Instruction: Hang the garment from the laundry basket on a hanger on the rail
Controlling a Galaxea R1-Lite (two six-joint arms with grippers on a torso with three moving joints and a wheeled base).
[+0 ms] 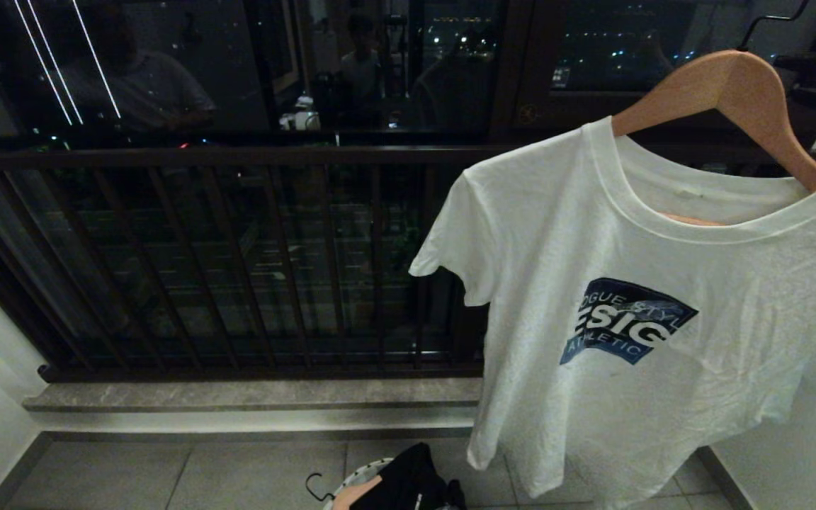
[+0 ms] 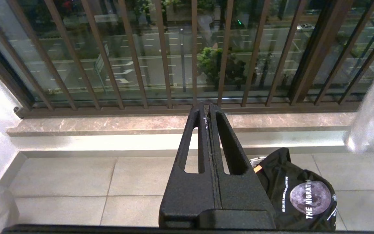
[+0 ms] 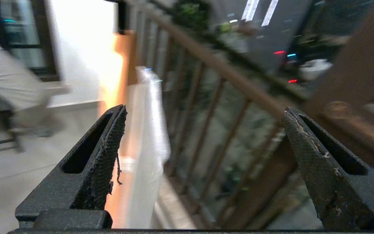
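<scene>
A white T-shirt (image 1: 635, 312) with a blue print hangs on a wooden hanger (image 1: 734, 85) at the right of the head view. The hanger's hook runs out of the top edge, and the rail is out of view. On the floor stands the laundry basket (image 1: 364, 470), with a black garment (image 1: 415, 482) in it. In the left wrist view my left gripper (image 2: 207, 105) is shut and empty, held well above the basket (image 2: 255, 160) and the black garment (image 2: 300, 191). My right gripper (image 3: 203, 113) is open with nothing in it. It faces the white T-shirt (image 3: 149, 130) edge-on, apart from it.
A dark balcony railing (image 1: 238, 156) with upright bars stands over a stone sill (image 1: 252, 393) behind the tiled floor. White walls close both sides. A hanger hook (image 1: 316, 486) sticks out beside the basket. A person (image 3: 5, 74) shows blurred, far off in the right wrist view.
</scene>
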